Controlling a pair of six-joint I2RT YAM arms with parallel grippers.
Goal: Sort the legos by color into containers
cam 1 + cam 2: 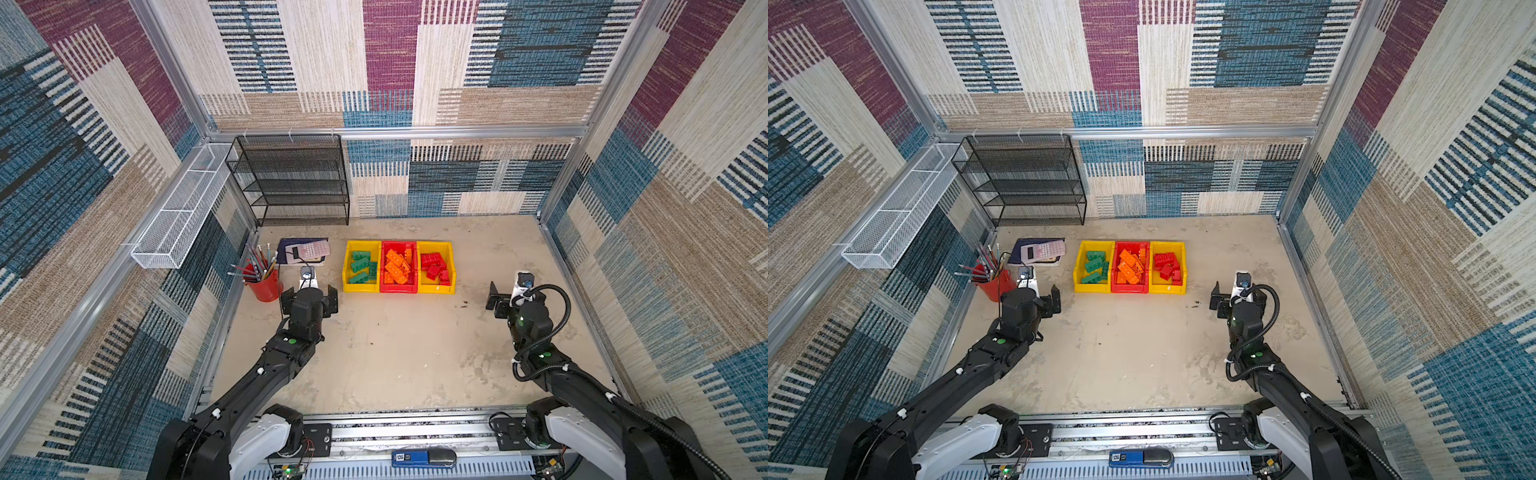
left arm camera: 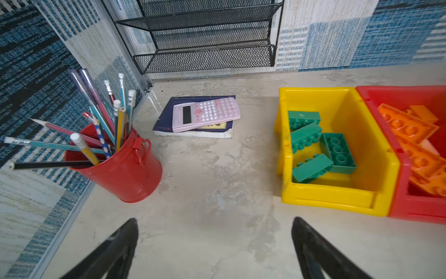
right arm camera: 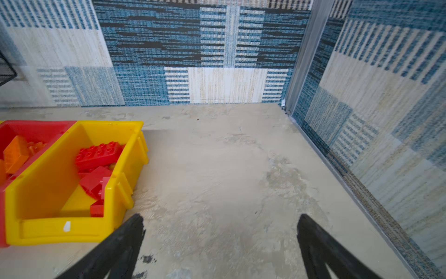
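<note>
Left pincer and right pincer are both spread wide open with nothing in them, over bare counter, and honestly I can't spot a single loose brick out there. Everything's boxed. The green legos are in the yellow bin, the orange legos in the red bin, and the red legos in the other yellow bin, three bins touching side by side. From the left pincer the yellow bin is ahead and off toward the right arm's side, close by. From the right pincer the other yellow bin is ahead and off toward the left arm's side, a bit further away. The red bin lands roughly between the two, so I'd say either arm could reach it. Each bin's long axis runs away from the arms, about the way the pincers point, so a reach in would go lengthwise, not across. The red pencil cup sits right beside the left pincer on its outer side. My guess: sorting's done, no pick left.
</note>
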